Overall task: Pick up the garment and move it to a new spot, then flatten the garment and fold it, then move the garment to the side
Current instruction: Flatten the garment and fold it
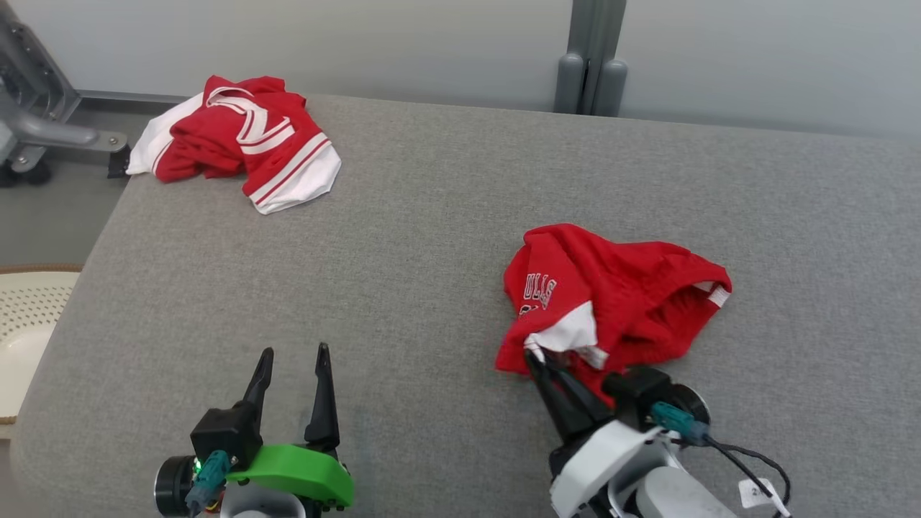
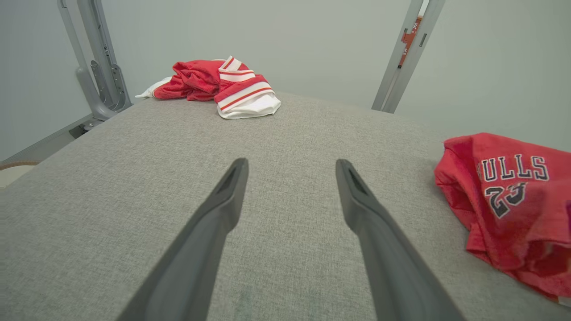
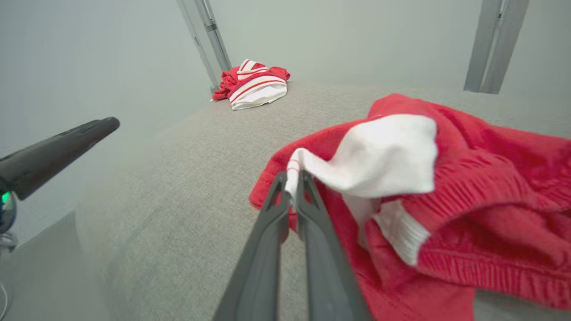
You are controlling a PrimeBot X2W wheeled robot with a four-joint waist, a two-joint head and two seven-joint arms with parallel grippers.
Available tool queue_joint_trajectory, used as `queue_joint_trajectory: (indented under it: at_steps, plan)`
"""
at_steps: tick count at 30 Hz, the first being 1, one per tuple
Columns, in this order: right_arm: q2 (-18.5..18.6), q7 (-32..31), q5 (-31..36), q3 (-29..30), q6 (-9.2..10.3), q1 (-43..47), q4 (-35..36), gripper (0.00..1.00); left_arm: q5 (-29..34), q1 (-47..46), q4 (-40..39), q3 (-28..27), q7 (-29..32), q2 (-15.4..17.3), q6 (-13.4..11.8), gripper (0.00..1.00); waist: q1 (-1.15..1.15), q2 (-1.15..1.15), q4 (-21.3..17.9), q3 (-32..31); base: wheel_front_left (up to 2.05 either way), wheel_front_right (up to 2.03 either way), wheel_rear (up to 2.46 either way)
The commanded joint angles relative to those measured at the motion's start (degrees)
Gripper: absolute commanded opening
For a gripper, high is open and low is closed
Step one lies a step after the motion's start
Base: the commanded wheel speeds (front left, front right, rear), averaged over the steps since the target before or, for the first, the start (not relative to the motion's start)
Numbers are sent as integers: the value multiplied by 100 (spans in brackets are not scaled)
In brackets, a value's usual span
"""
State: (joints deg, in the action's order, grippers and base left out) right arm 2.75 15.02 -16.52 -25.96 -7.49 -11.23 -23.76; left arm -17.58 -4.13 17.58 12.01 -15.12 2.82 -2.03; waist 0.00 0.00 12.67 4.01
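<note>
The garment (image 1: 619, 295) lies crumpled on the right half of the grey padded table (image 1: 403, 237). It is bright red, with a white side panel and part of a black "BULLS 23" print (image 2: 513, 178) showing. My right gripper (image 1: 534, 357) is shut on the edge of the white side panel at the garment's near left corner; in the right wrist view the cloth is pinched between the closed tips of the right gripper (image 3: 292, 180). My left gripper (image 1: 295, 354) hovers open over bare table to the garment's left, and nothing sits in the left gripper (image 2: 290, 166).
A second red garment with white, red-striped parts (image 1: 241, 137) lies bunched at the table's far left corner (image 2: 223, 84) (image 3: 254, 82). A pale perforated basket (image 1: 29, 316) sits past the left edge. Grey metal posts (image 1: 590, 57) stand behind the table. A left-arm finger (image 3: 62, 145) crosses the right wrist view.
</note>
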Motion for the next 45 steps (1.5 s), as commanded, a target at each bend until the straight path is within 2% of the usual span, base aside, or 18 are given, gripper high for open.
queue_joint_trajectory:
  at_steps: [1,8,13,14,15,16,17,24,27,30,37,45]
  plan:
    - [21,-20,-50,-255,-1,-222,-109,0,10,-121,-23,-1,-5,13,-15,100,0,0,177,69,0,0,0]
    - [23,-61,-534,-1527,-1,-1014,-727,0,-76,-215,-122,107,-4,14,-55,100,0,0,685,169,0,0,0]
    - [20,-20,-906,-1935,-1,-1365,-1121,0,-100,-197,-148,130,-4,13,-91,100,0,0,898,165,0,0,0]
    - [21,-16,-978,-1987,-1,-1423,-1182,5,-99,-187,-147,125,-4,13,-95,100,0,0,918,159,0,0,0]
    - [20,-7,-1022,-2026,-1,-1453,-1220,37,-98,-180,-147,124,-4,13,-99,100,0,0,928,152,0,0,0]
    - [20,6,-1091,-2060,-1,-1493,-1237,96,-95,-169,-147,122,-4,13,-111,100,0,0,932,142,0,0,0]
    - [21,15,-1137,-2071,-1,-1524,-1234,100,-92,-157,-145,115,-4,13,-113,100,0,0,928,126,0,0,0]
    - [22,20,-1192,-1771,-1,-1524,-905,100,-26,-31,-143,82,-4,13,-96,100,0,0,621,-37,0,0,0]
    - [23,21,-987,-1361,-1,-1372,-647,100,-3,1,-144,78,-4,13,-85,100,0,0,416,-132,0,0,0]
    - [24,18,-602,-709,-1,-1067,-391,100,11,38,-159,85,-4,13,-84,100,0,0,193,-213,0,0,0]
    - [15,18,230,592,-1,-17,79,100,25,124,-140,122,-4,14,-84,100,0,0,-252,-270,0,0,0]
    - [15,18,321,1095,-1,684,191,100,27,68,-135,148,-4,14,-86,100,0,0,-460,-144,0,0,0]
